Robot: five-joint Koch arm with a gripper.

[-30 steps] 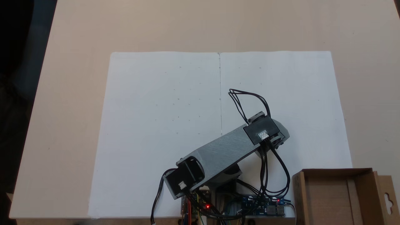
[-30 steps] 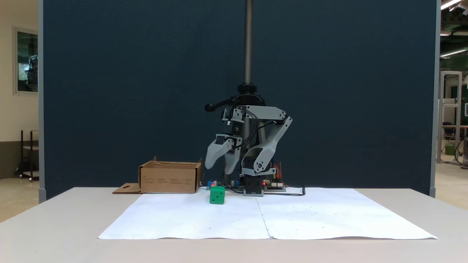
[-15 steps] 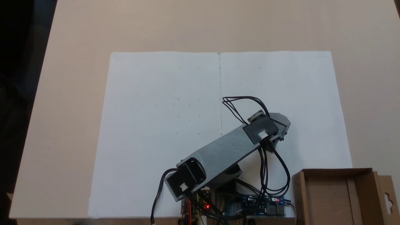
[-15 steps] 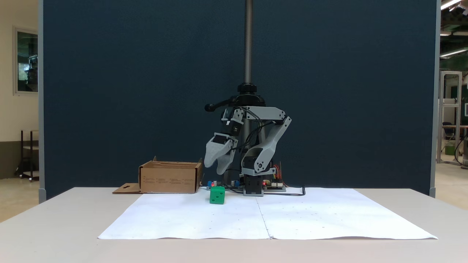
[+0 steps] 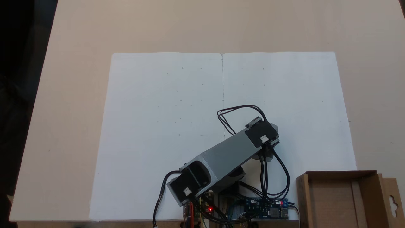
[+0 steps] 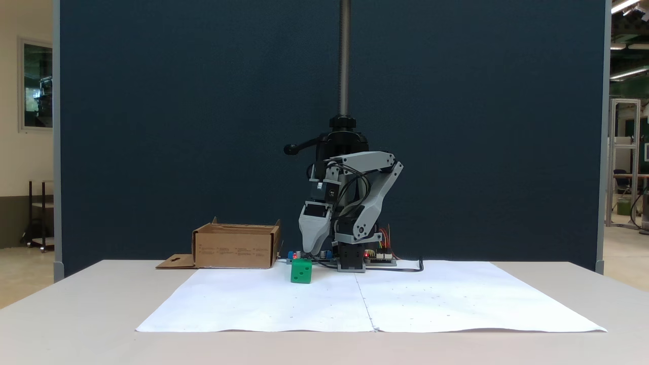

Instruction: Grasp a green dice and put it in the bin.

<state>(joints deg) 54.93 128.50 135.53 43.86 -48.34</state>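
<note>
The green dice (image 6: 301, 270) sits on the white paper in front of the arm's base, several dark pips facing the camera. My gripper (image 6: 315, 251) points straight down, its tip just above the dice and slightly to the right, not touching it. The grey jaws overlap into one tapered shape, so their gap is hidden. The bin (image 6: 236, 247) is a brown cardboard box left of the dice, with its keyhole flap lying flat. From above, the bin (image 5: 340, 173) stands at the lower right and the arm's wrist (image 5: 262, 138) reaches over the paper.
White paper (image 5: 177, 95) covers the middle of the beige table (image 5: 63, 95). Circuit boards and black cables (image 5: 269, 209) cluster at the arm's base, beside the bin. A metal pole (image 6: 345, 56) rises behind the arm, before a dark blue partition.
The gripper has swung down from a raised, tilted pose to vertical over the dice. Its two jaws, seen apart earlier, now overlap. The wrist drew back toward the base. The dice stayed put.
</note>
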